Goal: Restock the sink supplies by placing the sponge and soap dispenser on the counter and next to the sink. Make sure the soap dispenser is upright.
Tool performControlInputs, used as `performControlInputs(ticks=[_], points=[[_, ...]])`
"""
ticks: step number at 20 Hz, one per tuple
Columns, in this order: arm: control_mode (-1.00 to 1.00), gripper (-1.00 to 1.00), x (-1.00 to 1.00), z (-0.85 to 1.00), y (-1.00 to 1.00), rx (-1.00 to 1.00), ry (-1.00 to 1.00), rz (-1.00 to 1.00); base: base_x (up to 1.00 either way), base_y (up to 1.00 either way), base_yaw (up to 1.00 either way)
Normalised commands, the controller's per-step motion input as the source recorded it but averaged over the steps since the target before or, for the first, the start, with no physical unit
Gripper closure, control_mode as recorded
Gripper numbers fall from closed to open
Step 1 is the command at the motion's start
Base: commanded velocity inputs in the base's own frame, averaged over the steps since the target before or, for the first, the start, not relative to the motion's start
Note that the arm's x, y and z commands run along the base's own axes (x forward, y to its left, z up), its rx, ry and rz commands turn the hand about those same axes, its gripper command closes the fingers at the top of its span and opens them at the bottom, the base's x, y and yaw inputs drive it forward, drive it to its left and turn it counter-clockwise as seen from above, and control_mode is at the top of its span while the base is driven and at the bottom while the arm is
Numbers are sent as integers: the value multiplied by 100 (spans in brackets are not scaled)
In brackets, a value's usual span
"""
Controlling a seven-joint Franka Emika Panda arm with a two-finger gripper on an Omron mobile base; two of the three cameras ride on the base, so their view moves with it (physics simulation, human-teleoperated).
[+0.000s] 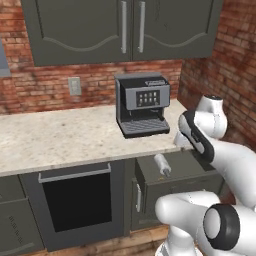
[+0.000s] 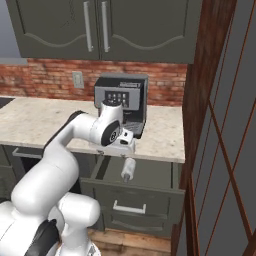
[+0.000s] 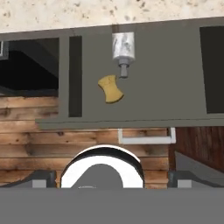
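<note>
An open drawer [image 3: 144, 100] juts out below the beige counter [image 1: 70, 135]. Inside it the whitish-grey soap dispenser [image 3: 123, 50] lies on its side, its pump head toward the drawer front. The same soap dispenser [image 1: 161, 164] [image 2: 128, 169] shows in both base views. The yellowish sponge [image 3: 111, 89] lies flat on the drawer floor, just in front of the pump head and slightly to its left. My gripper [image 3: 112, 179] hangs above the drawer and looks down into it, open, its fingertips [image 3: 43, 179] wide apart with nothing between them. The sink is out of view.
A dark coffee machine [image 1: 142, 105] stands on the counter right behind the drawer, under the upper cabinets [image 1: 125, 30]. An oven front [image 1: 75, 197] sits left of the drawer. A brick wall [image 1: 225, 65] closes the right side.
</note>
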Motion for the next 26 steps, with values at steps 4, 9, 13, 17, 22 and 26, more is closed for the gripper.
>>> performControlInputs(ticks=[4, 9, 13, 17, 22, 26], points=[[-100, -100, 18, -88, 0, -14, 7, 0, 0, 0, 0], [-100, -100, 11, -50, 0, 0, -5, 0, 0, 0, 0], [-100, -100, 31, -39, 0, 2, -10, 0, 0, 0, 0], [-100, -100, 42, -33, 0, 4, -6, 0, 0, 0, 0], [-100, -100, 37, -43, 0, 0, 3, 0, 0, 0, 0], [-100, -100, 28, -32, 0, 0, 9, 0, 0, 0, 0]])
